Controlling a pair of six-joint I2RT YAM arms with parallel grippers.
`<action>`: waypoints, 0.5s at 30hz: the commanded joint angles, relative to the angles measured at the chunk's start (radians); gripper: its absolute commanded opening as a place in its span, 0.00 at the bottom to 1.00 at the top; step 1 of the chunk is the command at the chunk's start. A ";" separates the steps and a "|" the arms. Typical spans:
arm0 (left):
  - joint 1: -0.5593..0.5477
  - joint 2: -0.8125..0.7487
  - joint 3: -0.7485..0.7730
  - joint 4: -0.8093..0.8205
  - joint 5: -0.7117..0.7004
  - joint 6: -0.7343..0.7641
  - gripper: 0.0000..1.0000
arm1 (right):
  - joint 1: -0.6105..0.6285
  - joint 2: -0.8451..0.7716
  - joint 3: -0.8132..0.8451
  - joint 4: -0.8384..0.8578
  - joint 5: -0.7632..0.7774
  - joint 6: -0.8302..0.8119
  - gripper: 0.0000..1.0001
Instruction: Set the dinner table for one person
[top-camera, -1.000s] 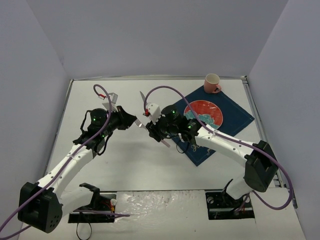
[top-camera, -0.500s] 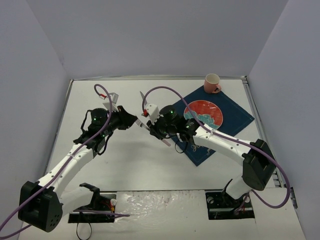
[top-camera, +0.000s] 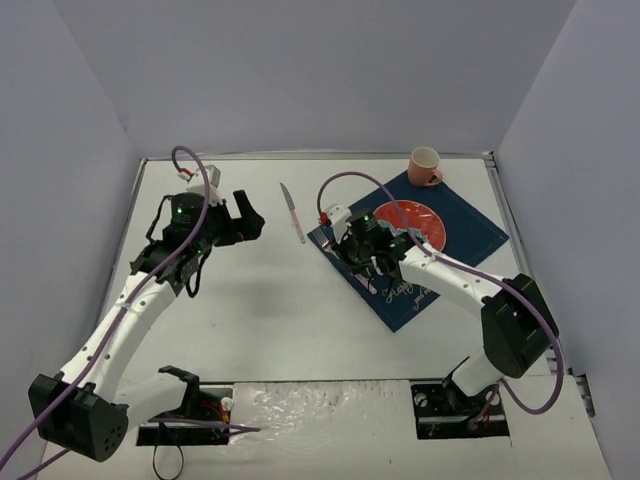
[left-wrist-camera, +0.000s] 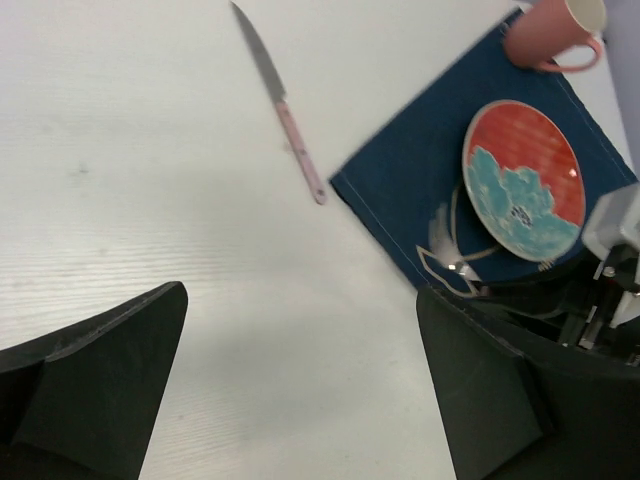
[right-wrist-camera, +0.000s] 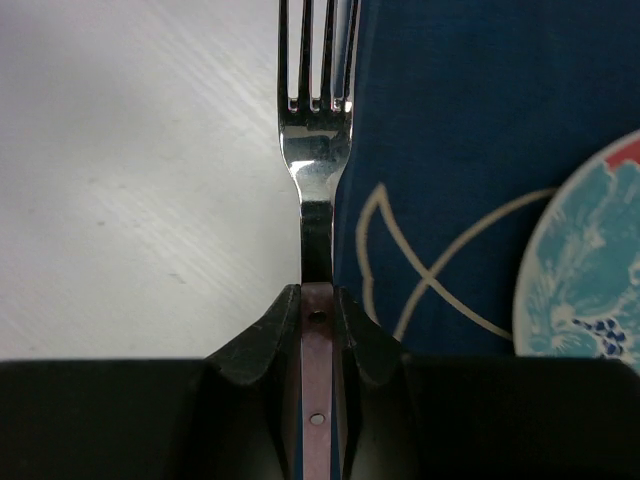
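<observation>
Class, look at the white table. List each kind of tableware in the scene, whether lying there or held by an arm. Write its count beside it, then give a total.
knife: 1
fork: 1
plate: 1
cup: 1
cloth: 1
Total: 5

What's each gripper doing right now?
Left gripper: open, holding nothing.
Right gripper: closed on the fork, gripping its handle.

Robot lab — plain grey walls (top-camera: 300, 70), bolted-down robot arms (top-camera: 130, 320).
</observation>
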 joint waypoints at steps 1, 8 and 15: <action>0.085 -0.003 0.142 -0.243 -0.137 0.114 0.97 | -0.079 0.009 0.007 0.011 0.072 0.003 0.00; 0.201 -0.069 0.074 -0.256 -0.185 0.188 0.97 | -0.139 0.110 -0.010 0.014 0.097 0.008 0.00; 0.232 -0.073 0.027 -0.232 -0.157 0.188 0.97 | -0.148 0.153 -0.049 0.060 0.090 -0.008 0.00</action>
